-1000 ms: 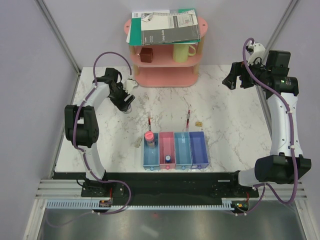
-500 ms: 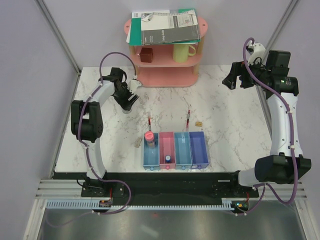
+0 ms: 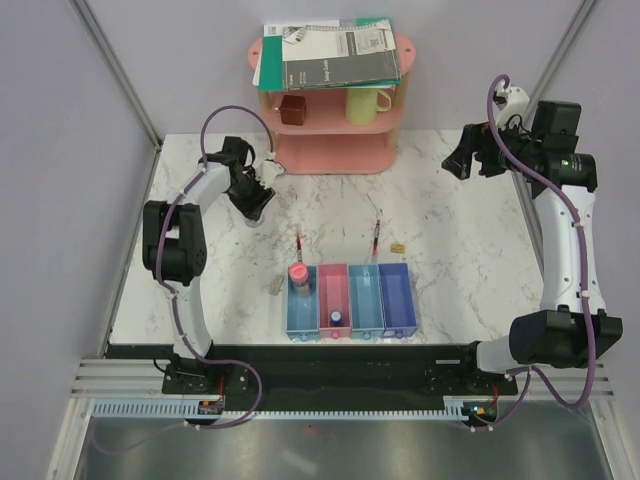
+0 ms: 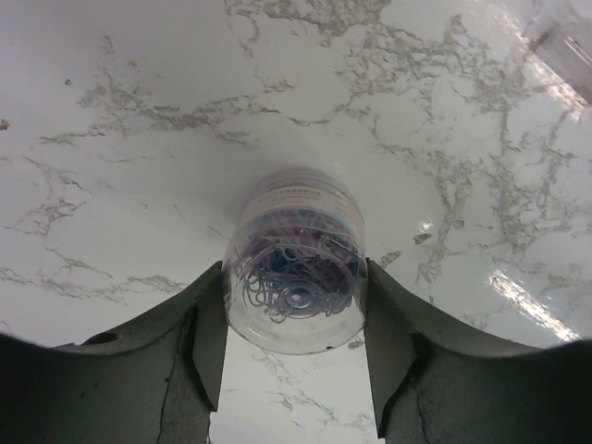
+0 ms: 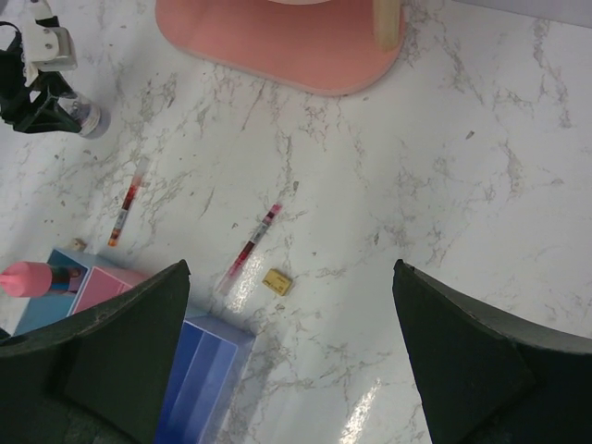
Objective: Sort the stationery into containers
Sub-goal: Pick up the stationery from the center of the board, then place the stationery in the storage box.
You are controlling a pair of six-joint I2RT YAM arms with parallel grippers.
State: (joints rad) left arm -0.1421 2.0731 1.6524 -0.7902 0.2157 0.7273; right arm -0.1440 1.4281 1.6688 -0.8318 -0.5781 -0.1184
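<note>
paper-clip jar (image 4: 296, 236) sits clasped between our left claw's (image 4: 293, 287) fingers; trays (image 3: 350, 298) lie rightward of it, toward our bases; right claw (image 5: 287, 277) gapes, farther off.

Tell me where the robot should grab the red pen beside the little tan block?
Around its middle, coming straight down from above. The red pen lies flat on the table, so only its long sides are free; pinch across its thin width, clear of the tan block.
</note>
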